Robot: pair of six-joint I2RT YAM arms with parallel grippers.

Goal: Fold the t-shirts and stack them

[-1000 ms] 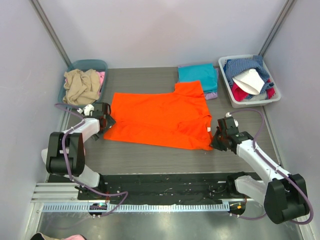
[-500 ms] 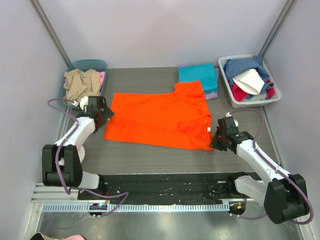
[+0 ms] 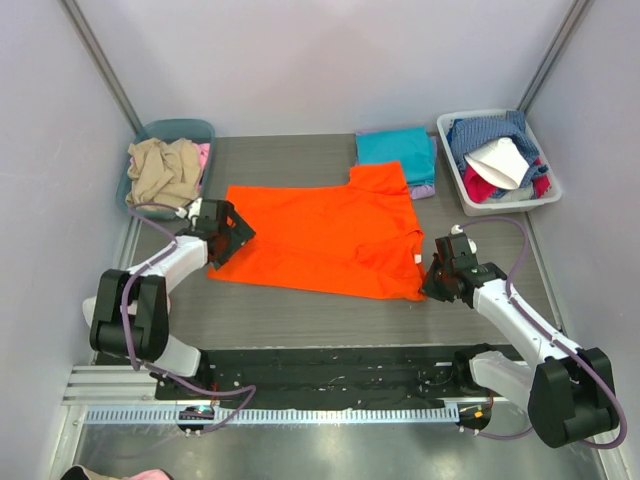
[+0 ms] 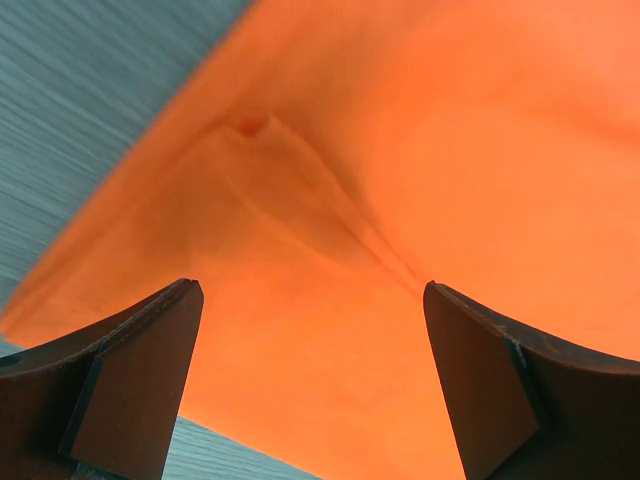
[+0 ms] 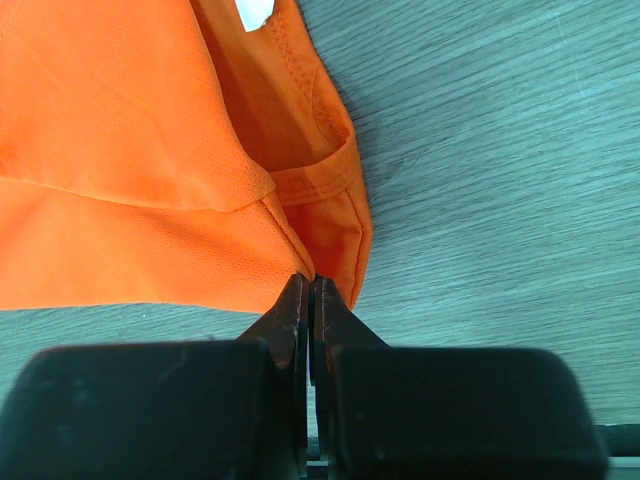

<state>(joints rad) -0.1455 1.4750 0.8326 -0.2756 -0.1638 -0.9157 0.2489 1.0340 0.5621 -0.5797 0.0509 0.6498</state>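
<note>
To start the fold, with the right gripper (image 5: 310, 284) pinching the bright orange cloth t-shirt (image 3: 320, 235), lower your wide-open left gripper (image 4: 310, 300) onto the cloth beneath it and close.

We see a plain, bright orange t-shirt (image 3: 320, 240) with a small white label (image 5: 255, 12) near its right edge. At its far right corner a teal t-shirt (image 3: 395, 147) covers a lavender t-shirt (image 3: 425, 189). Around the orange one the table (image 3: 300, 160) is grey with fine streaks. Far left of it, a grey-blue bin (image 3: 175, 130) shows beige cloth (image 3: 160, 172) and pink cloth (image 3: 204, 155); far right, a white bin (image 3: 452, 168) shows blue patterned cloth (image 3: 478, 132), white cloth (image 3: 500, 160) and red cloth (image 3: 478, 186). The left gripper (image 3: 232, 234) and right gripper (image 3: 430, 284) are black
</note>
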